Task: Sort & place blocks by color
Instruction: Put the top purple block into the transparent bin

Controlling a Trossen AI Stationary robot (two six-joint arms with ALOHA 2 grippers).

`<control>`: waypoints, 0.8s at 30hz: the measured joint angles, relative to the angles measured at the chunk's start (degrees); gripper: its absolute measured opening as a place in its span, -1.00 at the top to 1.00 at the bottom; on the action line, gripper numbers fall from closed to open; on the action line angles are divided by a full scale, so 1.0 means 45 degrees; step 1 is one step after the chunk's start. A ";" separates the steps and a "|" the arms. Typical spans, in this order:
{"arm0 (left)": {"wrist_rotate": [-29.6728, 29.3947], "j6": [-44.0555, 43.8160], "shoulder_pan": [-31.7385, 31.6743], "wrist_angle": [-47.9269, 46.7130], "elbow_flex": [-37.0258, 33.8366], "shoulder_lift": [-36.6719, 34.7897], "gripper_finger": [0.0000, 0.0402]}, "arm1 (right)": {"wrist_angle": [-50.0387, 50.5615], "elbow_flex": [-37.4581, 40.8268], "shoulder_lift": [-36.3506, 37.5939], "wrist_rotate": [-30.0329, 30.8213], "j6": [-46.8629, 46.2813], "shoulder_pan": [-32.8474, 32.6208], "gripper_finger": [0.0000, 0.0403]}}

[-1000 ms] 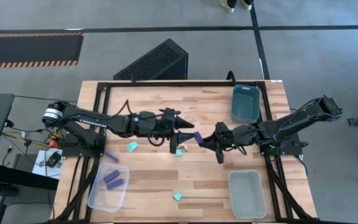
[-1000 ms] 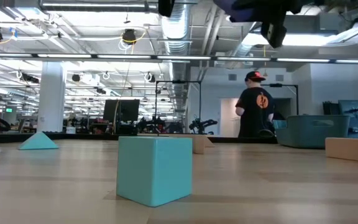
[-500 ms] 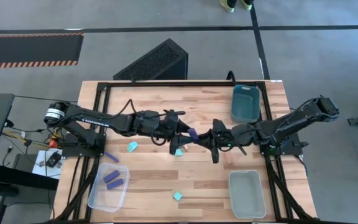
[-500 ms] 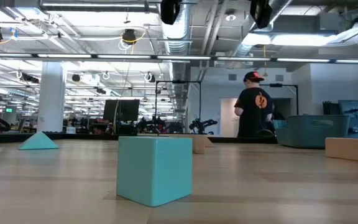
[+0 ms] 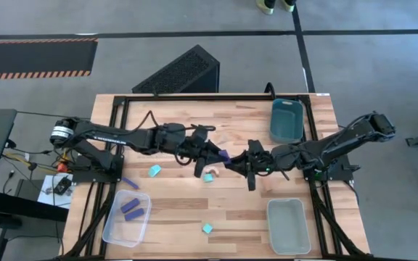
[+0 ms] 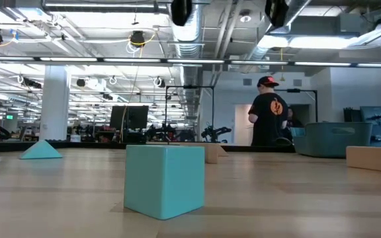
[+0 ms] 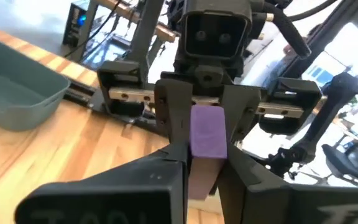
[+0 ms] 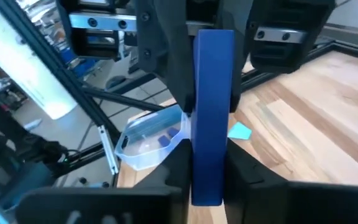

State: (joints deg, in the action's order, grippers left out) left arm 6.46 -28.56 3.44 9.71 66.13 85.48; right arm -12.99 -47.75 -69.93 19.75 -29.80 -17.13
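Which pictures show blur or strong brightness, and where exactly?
Left wrist view: the purple bar is soft, and the background behind the right pincer is washed out. Right wrist view: the left pincer is blurred, with a bright glare patch at one side. Low view: the teal cube is sharp.

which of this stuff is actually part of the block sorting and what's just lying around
Part of the job:
- blue bar, in mid-air between the left tool and right tool
- teal blocks on the table
- tan blocks
- blue bars in the clear bin
- teal bin, grey bin

Lying about:
- black vented case on the floor
- person beyond the table
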 joint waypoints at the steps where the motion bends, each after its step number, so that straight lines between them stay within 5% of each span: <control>1: -0.0051 0.0000 0.0001 -0.0504 0.0008 -0.0210 0.86 | -0.0057 -0.0004 -0.0132 0.0182 -0.0121 0.0012 0.52; 8: -0.1251 0.0701 0.1426 -0.7429 0.0010 -0.3010 0.88 | -0.0551 0.0027 -0.1824 0.1102 -0.2552 0.0088 0.11; 15: -0.2885 -0.0460 0.4690 -1.2325 0.0005 -0.4717 0.83 | -0.4994 -0.0311 -0.5277 0.1416 -0.5075 0.0067 0.10; 24: -0.3462 -0.2230 0.8685 -1.2960 -0.2429 -0.5678 0.82 | -0.4746 -0.4758 -0.9390 0.1403 -0.5745 0.0063 0.31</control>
State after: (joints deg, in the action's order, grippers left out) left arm -9.12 -38.59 42.52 -48.61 55.20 59.93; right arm -34.35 -69.16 -112.18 26.06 -55.66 -16.84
